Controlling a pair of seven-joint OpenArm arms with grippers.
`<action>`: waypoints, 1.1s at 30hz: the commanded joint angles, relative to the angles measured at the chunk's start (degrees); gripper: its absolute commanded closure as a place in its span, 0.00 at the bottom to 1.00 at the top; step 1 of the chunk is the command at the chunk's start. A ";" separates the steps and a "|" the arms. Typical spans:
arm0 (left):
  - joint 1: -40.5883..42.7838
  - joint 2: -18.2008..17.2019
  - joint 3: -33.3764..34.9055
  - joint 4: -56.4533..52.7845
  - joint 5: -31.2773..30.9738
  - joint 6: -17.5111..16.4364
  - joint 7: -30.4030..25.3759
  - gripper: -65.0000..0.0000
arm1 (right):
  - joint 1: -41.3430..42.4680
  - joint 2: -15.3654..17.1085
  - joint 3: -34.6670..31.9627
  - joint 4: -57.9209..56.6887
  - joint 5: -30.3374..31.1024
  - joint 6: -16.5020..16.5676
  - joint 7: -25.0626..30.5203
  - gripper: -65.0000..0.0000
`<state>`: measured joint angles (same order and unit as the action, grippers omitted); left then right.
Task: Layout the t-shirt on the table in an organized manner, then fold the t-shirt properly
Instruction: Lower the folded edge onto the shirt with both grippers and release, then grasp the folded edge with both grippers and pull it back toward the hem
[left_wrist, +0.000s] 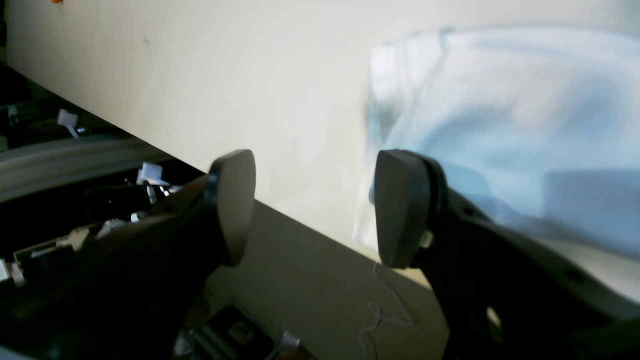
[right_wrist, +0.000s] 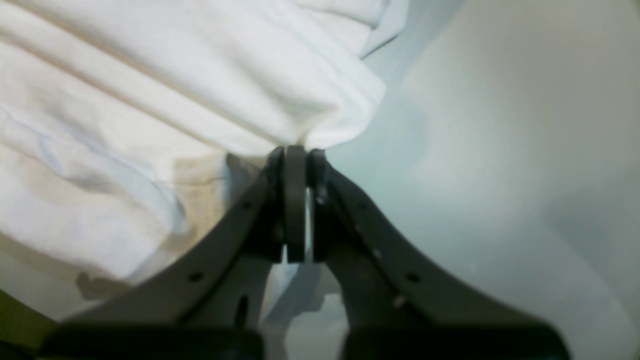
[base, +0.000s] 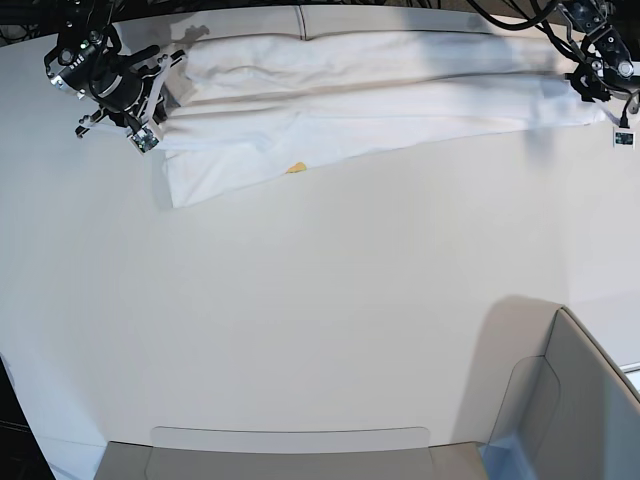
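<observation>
The table (base: 330, 330) is the biggest thing in the base view, a plain white top that fills nearly the whole frame, bare through the middle and toward 6 o'clock. A grey corner piece (base: 570, 400) stands at about 5 o'clock, and a flat pale panel (base: 290, 455) lies along the near edge at 6 o'clock.

The t-shirt (base: 370, 100) lies at 12 o'clock, stretched as a long, narrow band of white cloth across the far edge of the table from about 10 o'clock to 2 o'clock. It is folded over itself in lengthwise pleats, and one loose flap hangs down toward 9 o'clock. A small yellow-orange speck of print (base: 296, 168) peeks out at the lower hem of that flap. In the right wrist view the cloth (right_wrist: 165, 95) shows as bunched white folds fanning out toward 11 o'clock.

The right gripper (base: 150, 118) sits at 10 o'clock in the base view, at the end of the shirt. Seen from its own camera (right_wrist: 296, 152), its jaws are pressed together with a gathered tuck of the t-shirt pinched between the tips.

The left gripper (base: 590, 85) is at 2 o'clock in the base view, at the other end of the shirt. From its own camera (left_wrist: 315, 205), the jaws are spread wide with nothing between them; the blurred pale cloth (left_wrist: 505, 125) lies toward 2 o'clock, just beside the right-hand pad (left_wrist: 400, 210), and the table edge runs below.
</observation>
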<state>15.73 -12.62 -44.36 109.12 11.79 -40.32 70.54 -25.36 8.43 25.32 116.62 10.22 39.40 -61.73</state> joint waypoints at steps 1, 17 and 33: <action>-0.03 -0.96 -0.52 0.81 0.56 0.32 -0.17 0.41 | 0.00 0.76 0.13 0.79 -0.24 0.60 0.33 1.00; 0.76 0.36 0.53 0.20 -4.80 0.32 0.18 0.41 | 0.71 0.85 0.57 -0.35 -0.24 0.60 0.33 1.00; -9.35 0.71 12.93 -20.29 -4.89 0.32 0.97 0.41 | 13.72 -9.00 0.74 -4.57 -27.32 0.60 0.15 1.00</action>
<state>6.52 -12.64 -32.21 90.21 10.74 -39.83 74.43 -12.08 -1.04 25.45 111.24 -14.70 39.40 -60.77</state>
